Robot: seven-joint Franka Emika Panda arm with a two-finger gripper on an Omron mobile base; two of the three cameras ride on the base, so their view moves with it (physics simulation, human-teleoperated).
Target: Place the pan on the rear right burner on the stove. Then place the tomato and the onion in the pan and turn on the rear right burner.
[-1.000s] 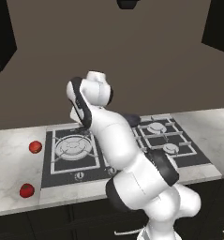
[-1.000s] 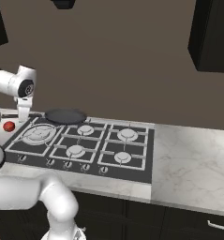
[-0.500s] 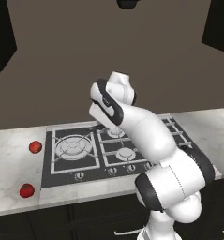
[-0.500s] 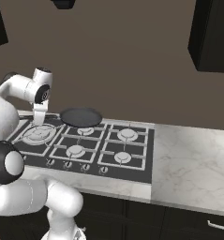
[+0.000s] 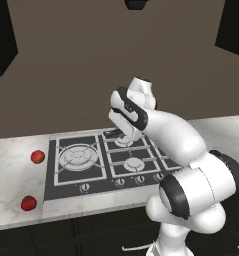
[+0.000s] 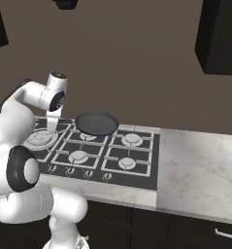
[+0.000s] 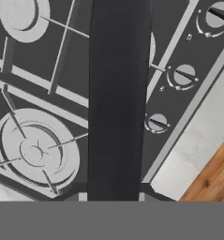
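A: Where is the pan (image 6: 97,123) now?

B: In the air over the rear middle of the stove (image 6: 137,163), level, above a small burner there. The rear right burner (image 6: 132,139) sits just beside it to the right, bare. In the hand view the long black handle (image 7: 118,98) runs straight up the picture, between the knobs (image 7: 184,75) and the big multi-ring burner (image 7: 37,149).

A: And the claw (image 6: 51,127)?

B: It hangs at about the middle of the handle, left of the pan. The fingers themselves I cannot make out, so I cannot tell for sure how they stand; since the pan is aloft with nothing else under it, I judge they are clenched on the handle.

A: How will it handle?

B: Stiff metal, not fragile, but held about the middle of a thin handle the bowl's weight pulls hard on the grip. It may droop or roll if the claw swings fast. A hold nearer the bowl would be steadier; as it is, slow level travel suits it.

A: What else is about?

B: Two red round things lie on the counter (image 5: 11,160) left of the stove: one (image 5: 37,156) near the back, one (image 5: 28,203) near the front. Which is tomato and which onion I cannot tell.
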